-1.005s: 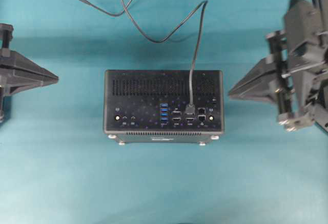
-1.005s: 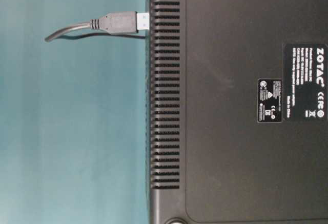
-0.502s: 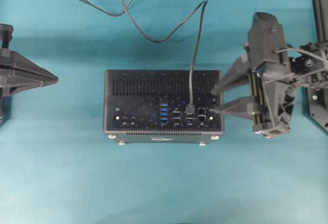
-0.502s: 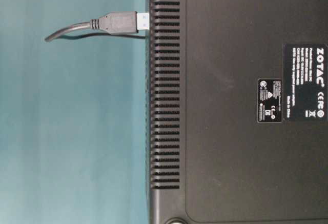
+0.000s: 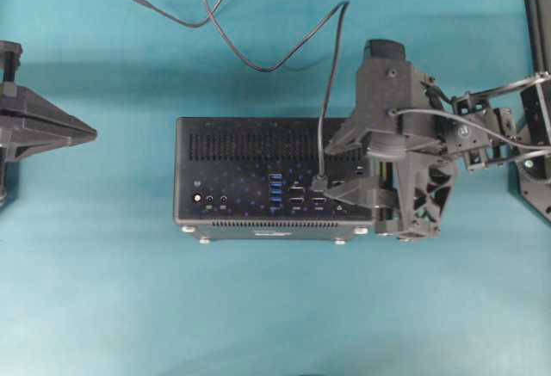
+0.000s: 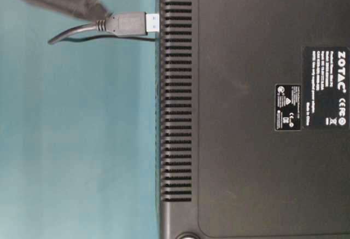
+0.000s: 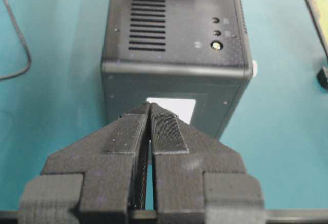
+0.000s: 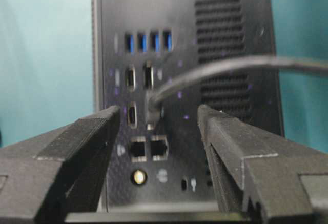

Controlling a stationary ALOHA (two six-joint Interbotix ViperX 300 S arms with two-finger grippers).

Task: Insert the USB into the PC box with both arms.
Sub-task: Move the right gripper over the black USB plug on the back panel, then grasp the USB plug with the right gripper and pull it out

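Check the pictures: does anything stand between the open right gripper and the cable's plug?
Nothing visible does. The right gripper faces the plug on the computer box, one finger on each side of it.

The PC box [image 5: 258, 178] looks matt black metal, perforated. The fingers [image 7: 164, 131] are rough, ribbed black plastic. The bench [image 5: 258, 307] is smooth teal.
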